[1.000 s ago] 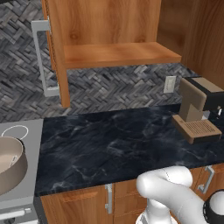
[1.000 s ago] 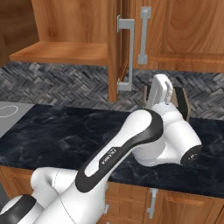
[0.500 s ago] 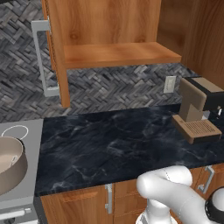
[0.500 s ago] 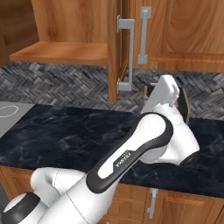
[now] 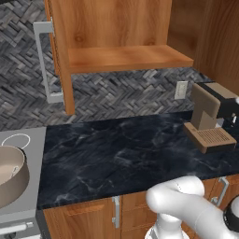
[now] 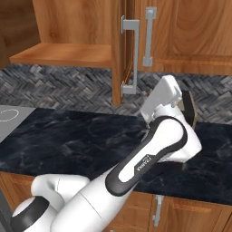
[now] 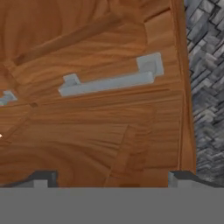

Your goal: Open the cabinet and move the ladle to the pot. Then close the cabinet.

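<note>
Left base view: cabinet [image 5: 116, 56] stands open, shelf bare, pot [image 5: 11, 175] at left by the tabletop [image 5: 126, 154]. Right base view: arm raised toward the door. Hand view: claw [image 7: 109, 179] spread wide, empty, facing the bar handle [image 7: 107, 82]; centre on it before pushing shut.

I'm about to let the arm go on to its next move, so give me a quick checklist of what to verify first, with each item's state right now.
1. Cabinet doors swung open: ok, both stand open.
2. Ladle located: cannot tell; the shelf looks bare.
3. Pot on the stove at the left, inside free: ok, as far as its visible part shows.
4. Gripper open, nothing between the fingers: ok.
5. Gripper faces a door handle without touching: ok.
6. Coffee machine clear of the arm: cannot tell.
</note>
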